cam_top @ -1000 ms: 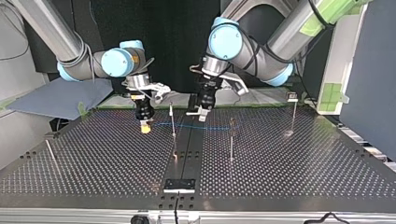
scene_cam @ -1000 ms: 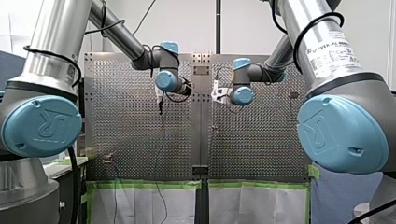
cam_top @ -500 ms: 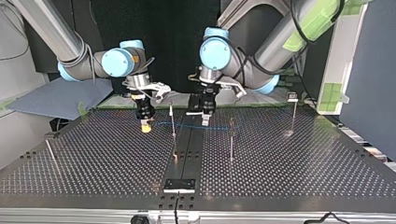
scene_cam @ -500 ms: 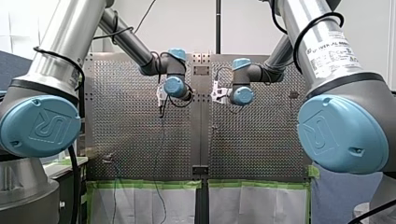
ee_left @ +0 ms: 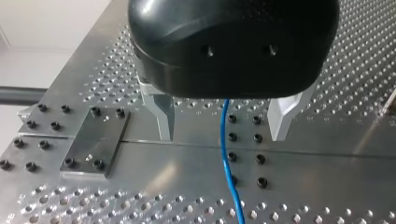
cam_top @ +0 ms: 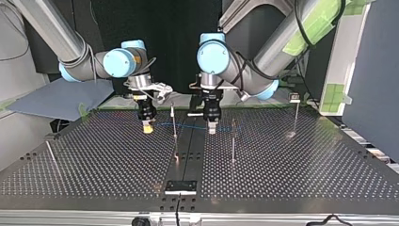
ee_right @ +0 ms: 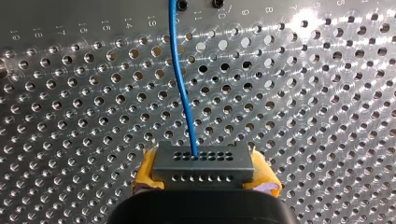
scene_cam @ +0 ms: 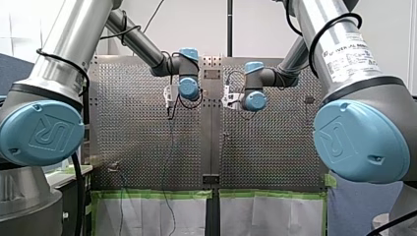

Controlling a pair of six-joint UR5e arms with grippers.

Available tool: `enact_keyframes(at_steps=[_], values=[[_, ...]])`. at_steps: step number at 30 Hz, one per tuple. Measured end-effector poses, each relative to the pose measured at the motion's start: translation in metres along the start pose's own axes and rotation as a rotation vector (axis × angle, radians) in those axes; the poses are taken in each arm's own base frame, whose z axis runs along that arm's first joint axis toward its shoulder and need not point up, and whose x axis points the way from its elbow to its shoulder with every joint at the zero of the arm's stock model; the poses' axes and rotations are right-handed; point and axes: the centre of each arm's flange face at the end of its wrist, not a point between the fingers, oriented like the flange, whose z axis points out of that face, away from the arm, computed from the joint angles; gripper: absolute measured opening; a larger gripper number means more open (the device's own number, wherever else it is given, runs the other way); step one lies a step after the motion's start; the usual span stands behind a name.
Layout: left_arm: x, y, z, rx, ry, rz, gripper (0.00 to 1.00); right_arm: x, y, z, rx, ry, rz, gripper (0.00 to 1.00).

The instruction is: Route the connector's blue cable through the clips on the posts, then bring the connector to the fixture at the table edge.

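A grey connector [ee_right: 203, 164] sits between the yellow pads [ee_right: 145, 173] of my right gripper [ee_right: 205, 179], which is shut on it. Its blue cable [ee_right: 183, 88] runs straight ahead over the perforated plate. In the top view my right gripper [cam_top: 147, 126] hangs just above the table at the left of a thin post [cam_top: 173, 120], and the blue cable [cam_top: 188, 127] stretches past that post toward my left gripper [cam_top: 211, 127]. My left gripper [ee_left: 223, 123] is open, and the blue cable [ee_left: 226, 149] passes between its metal fingers [ee_left: 163, 114] without touching them.
More thin posts stand at the top view's middle [cam_top: 233, 140], right [cam_top: 296, 115] and far left [cam_top: 50, 151]. A small dark fixture plate [cam_top: 180, 186] lies at the near table edge. A flat metal plate [ee_left: 93, 142] is bolted down beside my left gripper.
My left arm swung toward the top view's left, and its gripper turned and came down over the blue cable. My right gripper and the connector stayed in place.
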Motion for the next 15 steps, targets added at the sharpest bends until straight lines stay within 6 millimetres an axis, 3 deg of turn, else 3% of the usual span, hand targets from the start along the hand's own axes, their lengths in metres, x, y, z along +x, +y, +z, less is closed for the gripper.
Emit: enact_keyframes(at_steps=[8, 15], values=[[0.011, -0.008, 0.012, -0.062, 0.020, 0.011, 1.00, -0.001, 0.000, 0.000, 0.000, 0.000, 0.000, 0.00], [0.006, -0.004, 0.025, -0.108, 0.002, -0.001, 1.00, -0.001, -0.001, 0.000, 0.002, 0.001, 0.000, 0.00]])
